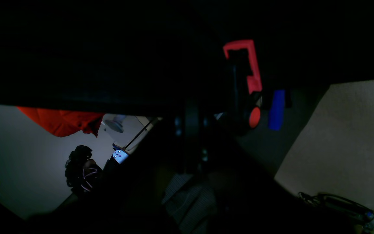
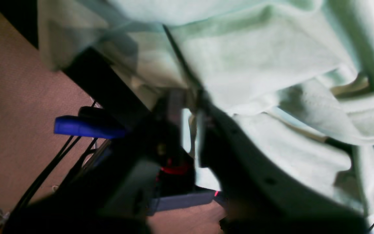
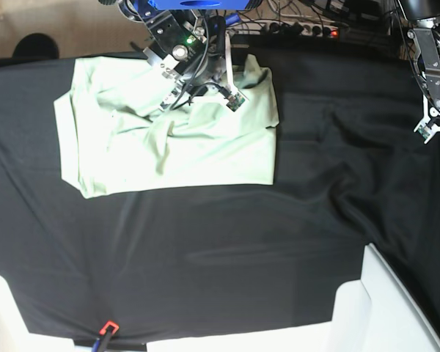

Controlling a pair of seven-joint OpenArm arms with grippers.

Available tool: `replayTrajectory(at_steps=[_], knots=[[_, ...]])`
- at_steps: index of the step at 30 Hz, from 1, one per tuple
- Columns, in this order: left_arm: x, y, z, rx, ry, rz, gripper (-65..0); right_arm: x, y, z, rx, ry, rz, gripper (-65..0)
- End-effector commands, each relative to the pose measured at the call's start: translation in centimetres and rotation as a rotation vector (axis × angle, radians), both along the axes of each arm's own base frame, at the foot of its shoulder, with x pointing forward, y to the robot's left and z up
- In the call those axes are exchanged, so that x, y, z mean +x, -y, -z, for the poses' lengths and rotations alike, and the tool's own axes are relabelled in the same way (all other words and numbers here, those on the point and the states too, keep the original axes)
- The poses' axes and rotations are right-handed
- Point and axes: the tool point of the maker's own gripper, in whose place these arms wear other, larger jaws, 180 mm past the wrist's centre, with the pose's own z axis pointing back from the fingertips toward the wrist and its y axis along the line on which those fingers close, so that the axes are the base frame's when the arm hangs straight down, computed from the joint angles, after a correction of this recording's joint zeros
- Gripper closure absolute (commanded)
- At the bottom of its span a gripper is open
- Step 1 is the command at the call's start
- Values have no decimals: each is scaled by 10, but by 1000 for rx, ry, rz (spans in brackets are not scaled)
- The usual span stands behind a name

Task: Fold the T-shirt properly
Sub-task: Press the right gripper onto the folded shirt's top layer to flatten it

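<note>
The pale mint-green T-shirt (image 3: 169, 139) lies crumpled on the black cloth (image 3: 242, 235) at the upper left of the base view. Its lower half is fairly flat and its upper part is bunched in folds. My right gripper (image 3: 177, 94) reaches down into the bunched top middle of the shirt. In the right wrist view its dark fingers (image 2: 206, 120) stand close together, with a ridge of the T-shirt (image 2: 265, 65) pinched between them. My left gripper (image 3: 427, 125) hangs shut and empty over the black cloth at the far right, well away from the shirt. The left wrist view is mostly dark.
White bins sit at the table's front edge, one at the right (image 3: 385, 293) and one at the left (image 3: 0, 308). A small red and blue tool (image 3: 106, 330) lies at the front left. A power strip and cables (image 3: 308, 29) run along the back edge.
</note>
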Motion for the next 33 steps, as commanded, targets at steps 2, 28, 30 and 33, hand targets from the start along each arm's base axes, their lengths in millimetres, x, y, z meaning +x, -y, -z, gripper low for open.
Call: replayTrajectory(at_steps=[2, 28, 30, 33], knots=[[2, -11, -14, 50, 11, -2, 0, 15, -14, -12, 26, 51, 20, -3], [3, -11, -14, 49, 12, -4, 0, 29, 64, -45, -127, 71, 217, -3], [3, -11, -14, 49, 12, -4, 0, 32, 65, -47, -129, 78, 217, -3], [3, -11, -13, 48, 12, -5, 0, 35, 69, -48, -140, 89, 210, -3]])
